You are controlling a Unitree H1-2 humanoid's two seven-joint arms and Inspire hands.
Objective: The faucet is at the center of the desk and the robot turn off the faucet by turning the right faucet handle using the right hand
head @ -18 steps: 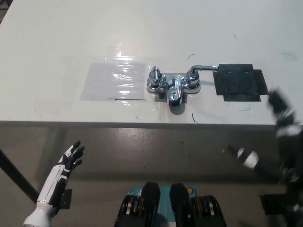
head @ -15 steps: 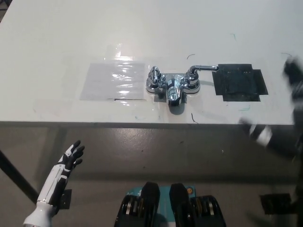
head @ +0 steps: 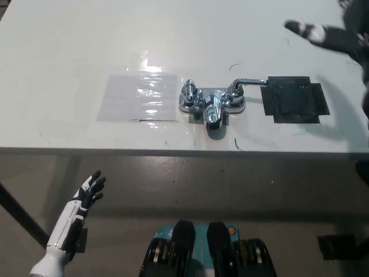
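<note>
A chrome faucet stands at the middle of the white desk, its spout pointing toward the front edge. Its right handle is a lever lying out to the right, with the tip at the edge of a black patch. The left handle sits upright beside the spout. My black right hand hangs blurred above the desk's far right, beyond and to the right of the lever, touching nothing, one finger stretched left. My white left hand rests open, low at the left, below the desk's front edge.
A clear plastic sheet lies flat on the desk left of the faucet. The desk's front edge crosses the picture, with grey floor below it. A dark bar slants at the lower left.
My right hand has swung up from below the desk's front edge at the right to above the desk's far right corner. The faucet, its lever and my left hand have stayed put.
</note>
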